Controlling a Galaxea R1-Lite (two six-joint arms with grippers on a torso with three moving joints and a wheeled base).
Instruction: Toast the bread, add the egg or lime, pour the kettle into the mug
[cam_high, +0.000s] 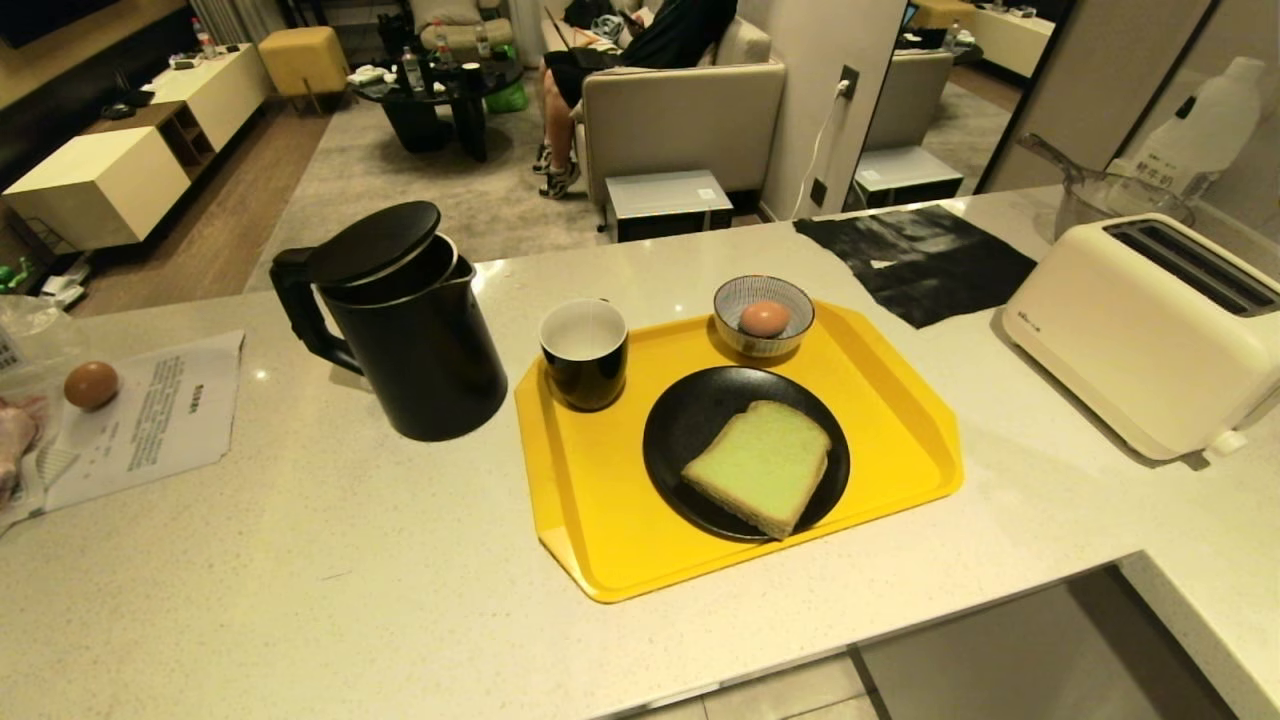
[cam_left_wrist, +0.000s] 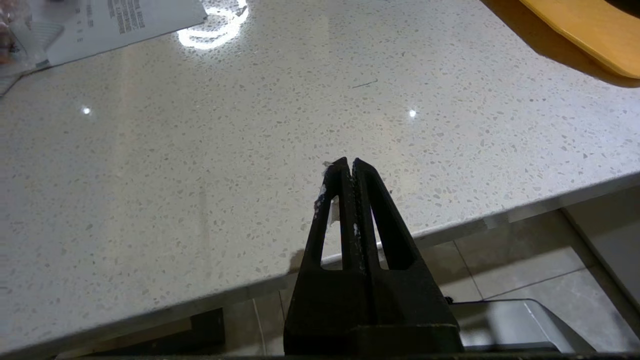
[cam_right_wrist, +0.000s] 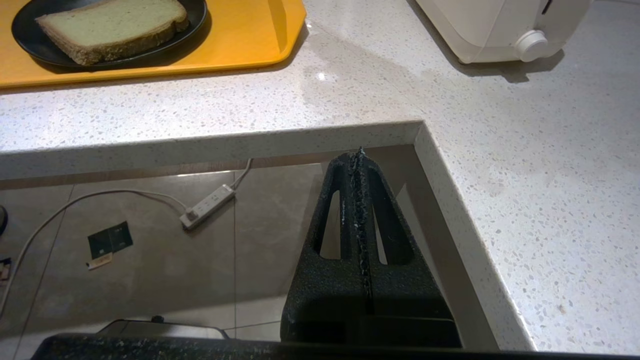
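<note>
Looking down, we see a pale speckled stone counter (cam_high: 300, 560) that fills most of the head view and turns a corner at our right, with a living room beyond it: a beige sofa (cam_high: 685, 120) where a person (cam_high: 640, 60) sits, a dark coffee table (cam_high: 440, 95) and low white cabinets (cam_high: 100, 185). On the counter's right end stands a cream toaster (cam_high: 1150, 330), with a black cloth (cam_high: 915, 260) lying between it and the tray. A yellow tray (cam_high: 590, 500) sits near the counter's middle. Just left of the tray stands the kettle (cam_high: 400, 320), its lid tipped up and its handle turned left. On the tray a black plate (cam_high: 680, 430) carries the bread (cam_high: 760, 465), lying flat. The mug (cam_high: 585, 352) stands upright at the tray's far left corner, and the striped bowl (cam_high: 764, 315) at the far edge holds the egg (cam_high: 765, 318). A printed sheet (cam_high: 150, 410) lies at the far left with a second egg (cam_high: 91, 384) on it. We find our left gripper (cam_left_wrist: 348, 162) poised over the counter's near edge, fingers pressed together and holding nothing. Our right gripper (cam_right_wrist: 359, 155) hangs beside the counter's inner corner above the tiled floor (cam_right_wrist: 150, 260), also pressed together and empty.
</note>
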